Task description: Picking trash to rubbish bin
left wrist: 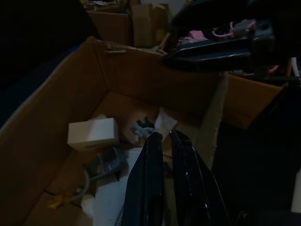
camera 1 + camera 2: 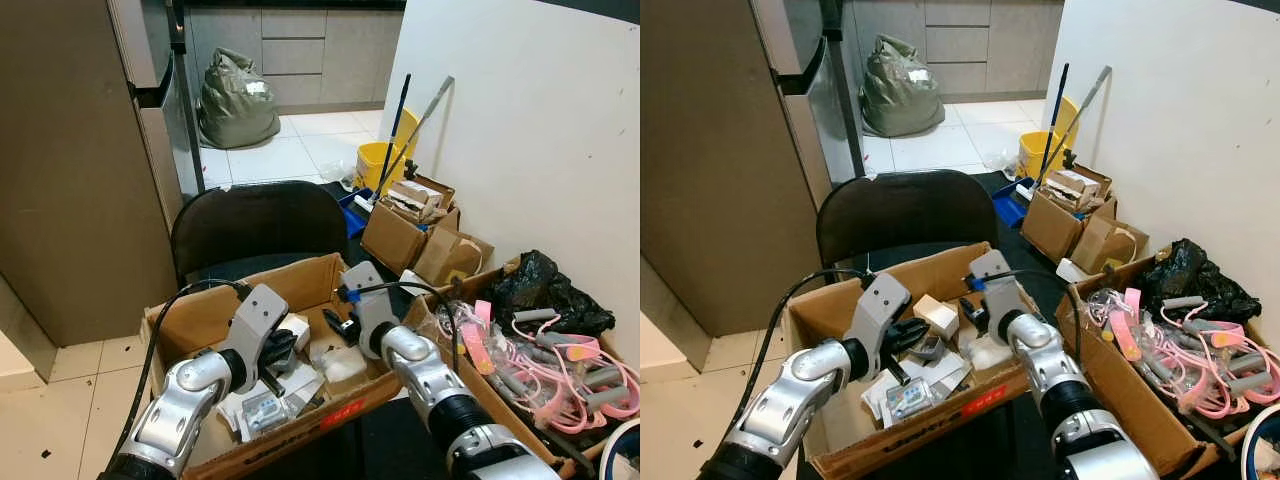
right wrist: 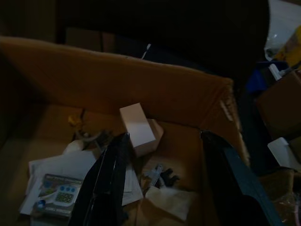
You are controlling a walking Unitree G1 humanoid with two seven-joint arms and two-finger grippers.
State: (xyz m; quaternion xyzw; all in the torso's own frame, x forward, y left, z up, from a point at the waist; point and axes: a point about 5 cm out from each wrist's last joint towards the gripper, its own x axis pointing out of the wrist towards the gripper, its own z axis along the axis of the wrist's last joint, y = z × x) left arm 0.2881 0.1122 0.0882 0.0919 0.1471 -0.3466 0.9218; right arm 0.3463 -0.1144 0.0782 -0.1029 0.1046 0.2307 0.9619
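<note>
An open cardboard box stands right in front of me, holding papers, a small cream box, a crumpled white paper and a white timer. My left gripper reaches into the middle of the box with its fingers shut and nothing between them; in the left wrist view it hangs above the papers. My right gripper is open over the box's right side. In the right wrist view its fingers straddle the cream box and the crumpled paper below.
A black chair stands behind the box. At the right, a second box holds pink cables and a black bag. More cartons, a yellow mop bucket and a green rubbish bag lie farther back. A tall cabinet is on the left.
</note>
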